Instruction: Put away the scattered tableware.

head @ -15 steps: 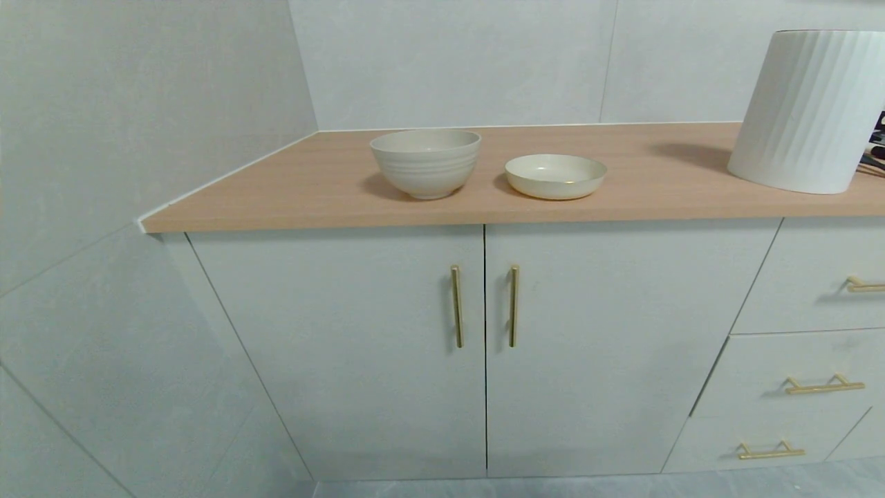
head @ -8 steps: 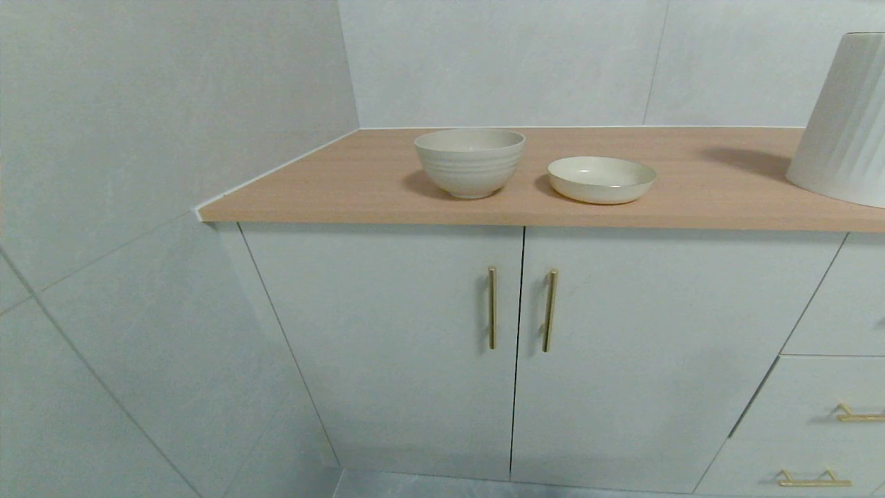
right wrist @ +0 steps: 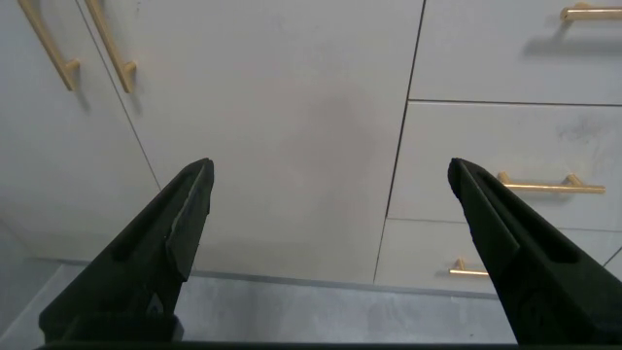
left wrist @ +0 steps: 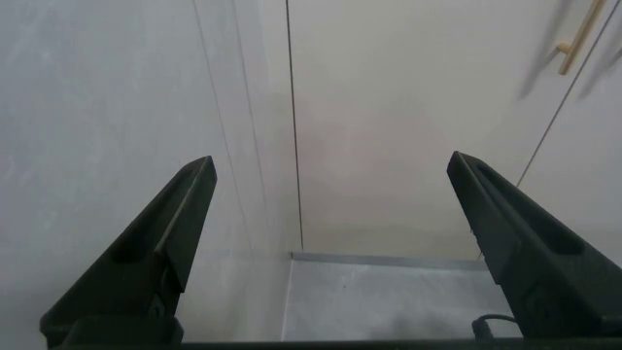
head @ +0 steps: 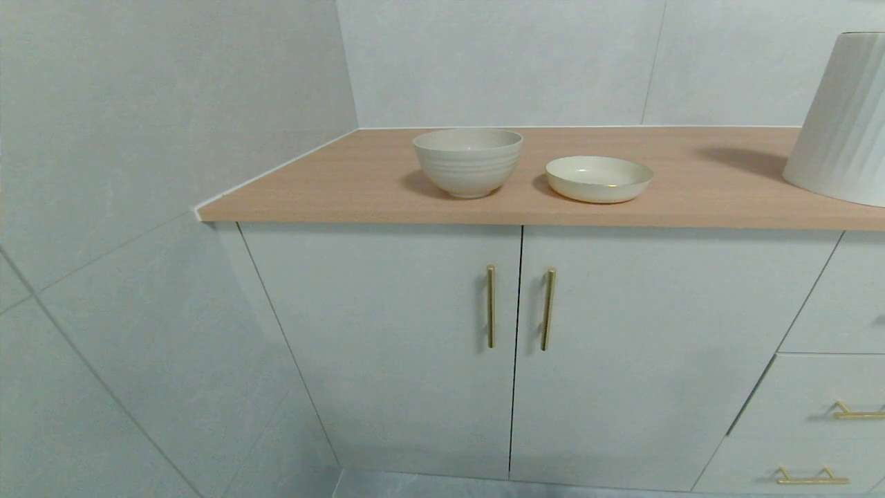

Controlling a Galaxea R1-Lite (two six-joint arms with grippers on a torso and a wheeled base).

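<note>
A deep beige ribbed bowl (head: 468, 161) stands on the wooden countertop (head: 332, 190), near its front edge. Beside it on the right sits a shallow cream dish (head: 599, 178) with a thin gold rim. Both rest apart from each other. My left gripper (left wrist: 330, 170) is open, held low in front of the cabinet's left side near the floor. My right gripper (right wrist: 330, 175) is open too, low in front of the cabinet door and the drawers, with nothing between its fingers.
Below the countertop are two shut cabinet doors with vertical gold handles (head: 490, 306) (head: 547, 308). Drawers with gold handles (head: 857, 413) lie to the right. A tall white ribbed container (head: 842, 117) stands on the counter at far right. A tiled wall (head: 124, 173) closes the left side.
The head camera has swung, so the whole scene slid rightward a second ago and has since nearly settled. The bowl and dish have not moved on the counter.
</note>
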